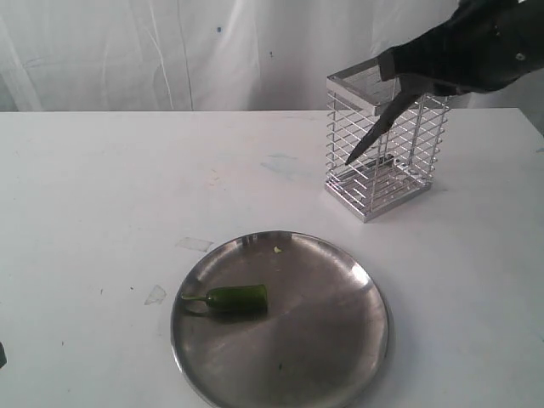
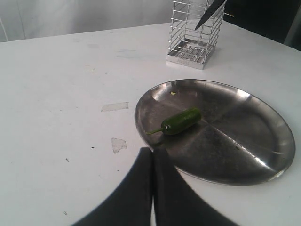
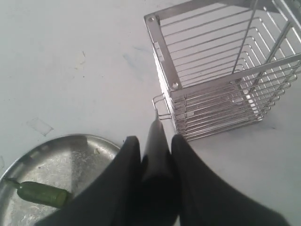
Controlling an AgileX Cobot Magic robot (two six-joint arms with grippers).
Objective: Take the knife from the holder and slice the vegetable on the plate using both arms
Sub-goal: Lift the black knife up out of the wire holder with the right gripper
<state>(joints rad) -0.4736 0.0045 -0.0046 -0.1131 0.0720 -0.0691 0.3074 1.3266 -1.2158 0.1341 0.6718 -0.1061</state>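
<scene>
Right tool (image 3: pixel 154 140) clamped on knife (image 1: pixel 379 131) handle, blade tilted down just beside holder (image 1: pixel 425 161). Left tool (image 2: pixel 153 153) fully closed, empty, near plate (image 2: pixel 235 141) holding vegetable (image 2: pixel 181 121).

White counter (image 1: pixel 102 195): matt surface, faintly scuffed, with scattered dark specks. A pale bluish smear (image 1: pixel 285 166) sits toward the rear. One scrap of clear film (image 1: pixel 194 244) adheres left of centre in the exterior view, and a second scrap (image 1: pixel 155 295) lies nearer the front. Behind the counter hangs a white sheet (image 1: pixel 170 51), creased in vertical folds and lightly spotted. Lighting is even and diffuse, and shadows are soft.
</scene>
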